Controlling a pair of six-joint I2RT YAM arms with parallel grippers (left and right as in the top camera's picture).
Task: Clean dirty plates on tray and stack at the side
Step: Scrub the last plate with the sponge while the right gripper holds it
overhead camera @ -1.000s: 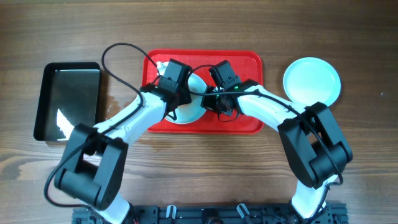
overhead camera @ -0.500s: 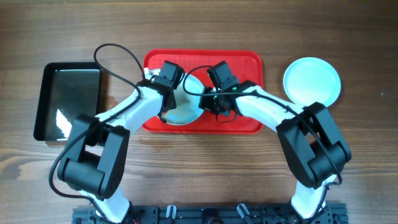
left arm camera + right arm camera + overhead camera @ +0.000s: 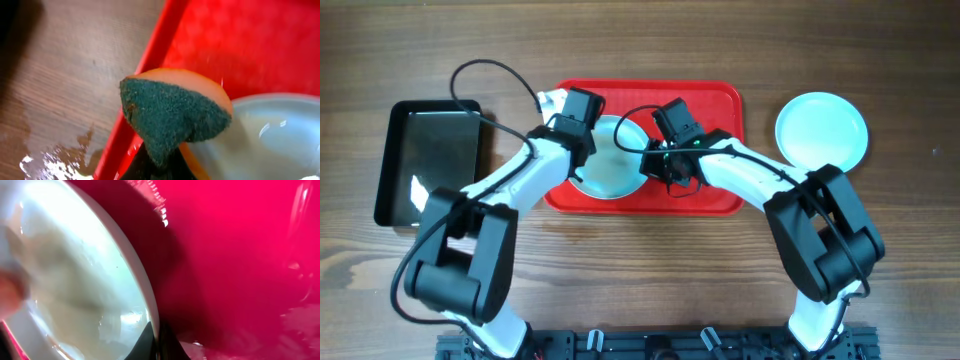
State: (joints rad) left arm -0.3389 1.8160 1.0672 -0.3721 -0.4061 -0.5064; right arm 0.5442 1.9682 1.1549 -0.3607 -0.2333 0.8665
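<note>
Wood-grain table, overhead view: tray at centre, black pan well to its left, side plate just off the tray's right end. I could not tell whether that was one plate or a stack.

Plate being cleaned sat on the tray's left half, and looked tipped up rather than flat. Right gripper was clenched on its right rim; the right wrist view showed the rim running down between the fingertips. I judged this hold was there to brace the plate and present its face to the sponge.

Left gripper was clamped on a sponge, green scouring side facing the camera, orange side behind. The sponge sat over the tray's left rim, at the plate's left edge. I could not tell if it touched the plate.

Plate face looked wet and filmy in the right wrist view. A wet patch lay on the table beside the tray.

Judgement: scrubbing step under way, one plate left on the tray. Risk: the plate slipping from the pinch under sponge pressure.
</note>
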